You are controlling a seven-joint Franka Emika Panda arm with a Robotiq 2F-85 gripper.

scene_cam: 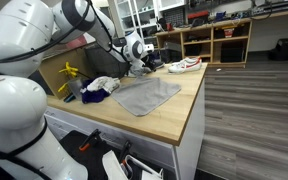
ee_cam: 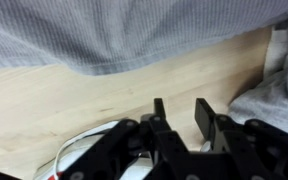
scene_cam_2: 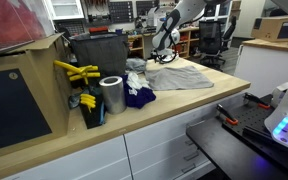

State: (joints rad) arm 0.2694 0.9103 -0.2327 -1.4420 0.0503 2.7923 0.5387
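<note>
My gripper (ee_cam: 181, 115) is open and empty, with bare wood showing between its fingers. It hovers low over the far end of a wooden countertop (scene_cam: 174, 115) in both exterior views (scene_cam: 139, 63) (scene_cam_2: 163, 52). A flat grey cloth (scene_cam: 147, 95) (scene_cam_2: 180, 75) lies just ahead of it and fills the top of the wrist view (ee_cam: 124, 35). A white shoe with red trim (scene_cam: 184, 66) lies at the counter's far edge, and a white shoe part (ee_cam: 79, 150) shows under the gripper. More grey fabric (ee_cam: 269, 100) sits at the right of the wrist view.
A purple cloth (scene_cam_2: 139, 97) and a white cloth (scene_cam_2: 136, 78) lie beside the grey cloth. A silver can (scene_cam_2: 111, 95), yellow tools (scene_cam_2: 76, 72) and a dark bin (scene_cam_2: 99, 50) stand along the wall side. Shelves (scene_cam: 216, 40) stand behind.
</note>
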